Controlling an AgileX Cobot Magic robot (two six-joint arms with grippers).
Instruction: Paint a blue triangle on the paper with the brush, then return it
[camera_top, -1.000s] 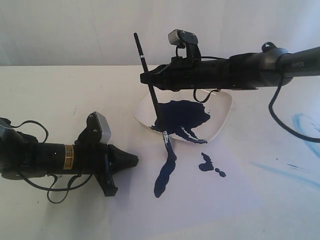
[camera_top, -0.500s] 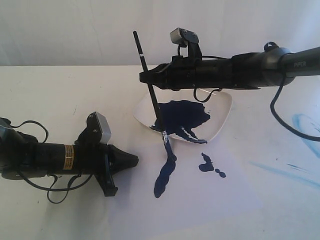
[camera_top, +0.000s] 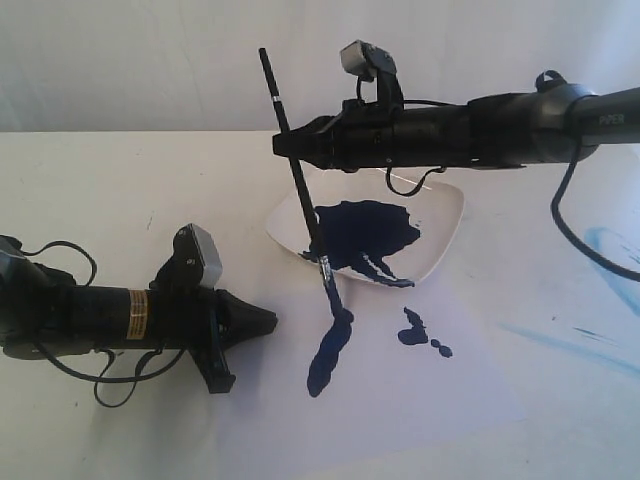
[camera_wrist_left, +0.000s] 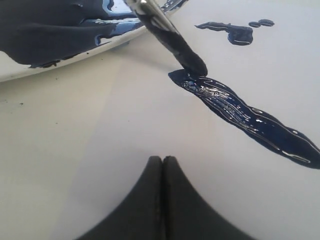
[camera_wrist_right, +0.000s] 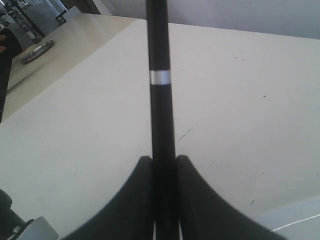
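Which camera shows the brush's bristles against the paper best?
The left wrist view: the brush bristles appear close up, at the end of a wet blue stroke on the paper. The exterior view shows the whole brush, bristles small. The right wrist view shows only its handle in the right end effector.

brush (camera_top: 300, 190): smooth black handle with a slight sheen; a bright silvery band near its end
ferrule (camera_top: 323, 268): shiny metal
bristles (camera_wrist_left: 192, 62): soaked dark and glossy with paint
blue stroke (camera_top: 328, 352): thick wet paint, glossy, ridged and uneven, with white glints
paper (camera_top: 430, 400): thin, smooth, matt
dish (camera_top: 445, 225): white, smooth, glossy; ceramic or plastic, cannot tell which; the paint pooled in it shines wet
left gripper (camera_wrist_left: 162, 165): smooth matt black, looks like plastic or rubber
right gripper (camera_wrist_right: 164, 165): the same matt black
table (camera_top: 80, 180): white, matt, faintly speckled
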